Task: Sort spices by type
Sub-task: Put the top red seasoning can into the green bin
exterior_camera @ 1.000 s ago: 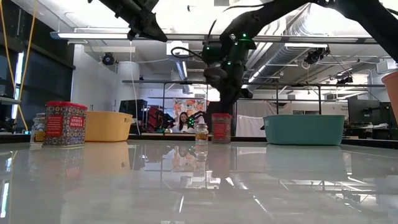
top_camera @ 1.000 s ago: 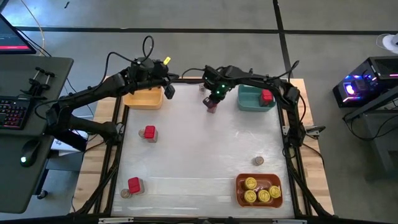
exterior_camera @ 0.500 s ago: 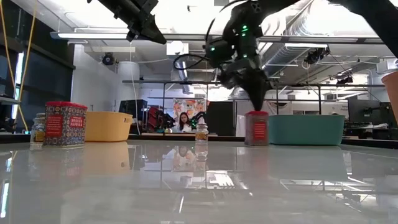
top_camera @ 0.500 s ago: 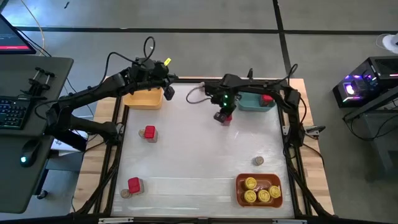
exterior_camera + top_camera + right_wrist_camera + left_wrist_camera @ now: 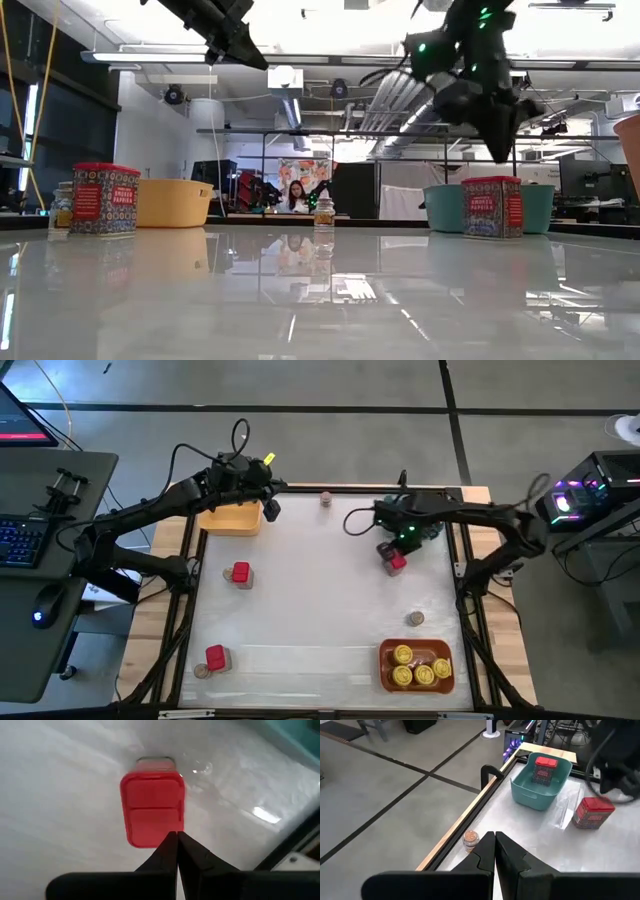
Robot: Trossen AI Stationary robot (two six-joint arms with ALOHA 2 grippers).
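White tabletop, workshop behind. Right gripper [image 5: 389, 550] is pinched shut with nothing in it, hovering right over a red tin [image 5: 396, 563] standing just short of the teal bin [image 5: 540, 784]. It'll need to open before grabbing. A second ago gripper and tin were further left.

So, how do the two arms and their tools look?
Both arms are dark, jointed, with black cables looping along them. The left tool carries a yellow tag near its wrist. The right tool shows a small green light. Each tool ends in two dark, tapered fingers.
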